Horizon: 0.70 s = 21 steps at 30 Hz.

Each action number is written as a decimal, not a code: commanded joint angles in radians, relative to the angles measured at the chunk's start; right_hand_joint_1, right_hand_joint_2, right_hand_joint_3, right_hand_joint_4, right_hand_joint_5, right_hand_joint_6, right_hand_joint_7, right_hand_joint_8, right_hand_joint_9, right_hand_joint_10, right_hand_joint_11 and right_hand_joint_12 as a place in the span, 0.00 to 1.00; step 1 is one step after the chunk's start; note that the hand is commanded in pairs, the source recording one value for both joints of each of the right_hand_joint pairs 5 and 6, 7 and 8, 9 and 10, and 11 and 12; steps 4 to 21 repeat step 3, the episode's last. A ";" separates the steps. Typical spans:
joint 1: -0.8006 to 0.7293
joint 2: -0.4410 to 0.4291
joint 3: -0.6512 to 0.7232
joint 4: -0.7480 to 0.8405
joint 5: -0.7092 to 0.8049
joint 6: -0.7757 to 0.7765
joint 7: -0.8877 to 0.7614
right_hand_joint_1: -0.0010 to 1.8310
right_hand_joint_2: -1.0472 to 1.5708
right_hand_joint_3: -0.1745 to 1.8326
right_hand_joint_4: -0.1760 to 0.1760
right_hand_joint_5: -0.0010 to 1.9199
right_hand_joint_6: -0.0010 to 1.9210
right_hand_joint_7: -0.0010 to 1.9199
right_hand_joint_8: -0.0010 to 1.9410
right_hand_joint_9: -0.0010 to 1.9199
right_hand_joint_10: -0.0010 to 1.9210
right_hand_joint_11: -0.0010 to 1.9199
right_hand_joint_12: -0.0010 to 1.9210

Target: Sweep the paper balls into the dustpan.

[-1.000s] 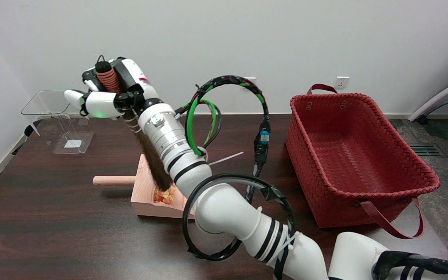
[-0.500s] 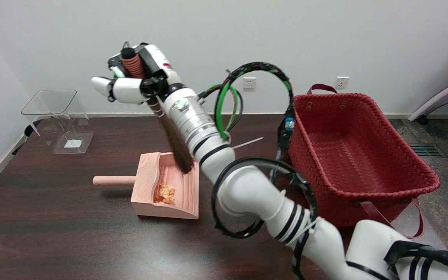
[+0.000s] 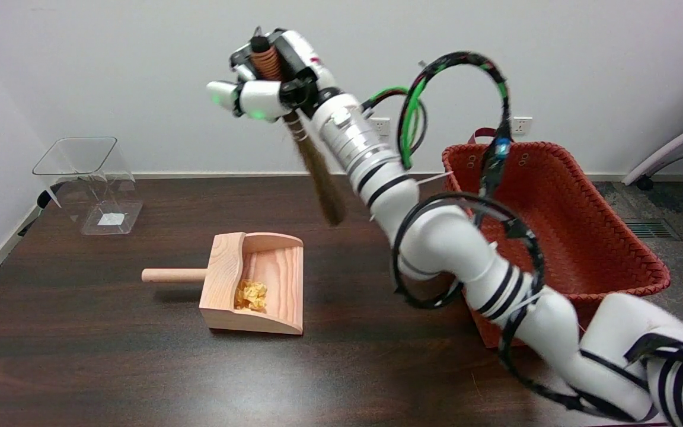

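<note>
A wooden dustpan (image 3: 276, 270) lies on the dark table, its round handle pointing left. Crumpled yellowish paper balls (image 3: 251, 294) sit inside it against the back wall. My right hand (image 3: 270, 83) is raised high above and to the right of the dustpan, and it grips a small brush (image 3: 318, 172) by its orange ribbed handle. The dark bristles hang down and to the right, well clear of the table and the pan.
A red woven basket (image 3: 561, 172) stands at the right, partly behind my arm. A clear plastic container (image 3: 89, 184) sits at the table's far left corner. Cable loops ring my forearm.
My right hand has lifted the brush up and to the right, out of the dustpan and away from it. The paper balls stay in the pan.
</note>
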<state>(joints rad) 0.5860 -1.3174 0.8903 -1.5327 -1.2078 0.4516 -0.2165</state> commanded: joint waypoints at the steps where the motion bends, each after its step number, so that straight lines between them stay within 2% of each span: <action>1: 0.084 0.224 0.072 -0.071 0.123 -0.008 -0.044 0.70 0.87 0.30 0.50 1.00 1.00 1.00 0.99 1.00 1.00 1.00 1.00; 21: 0.097 0.237 0.075 -0.072 0.116 -0.004 -0.048 0.70 0.87 0.30 0.50 1.00 1.00 1.00 0.99 1.00 1.00 1.00 1.00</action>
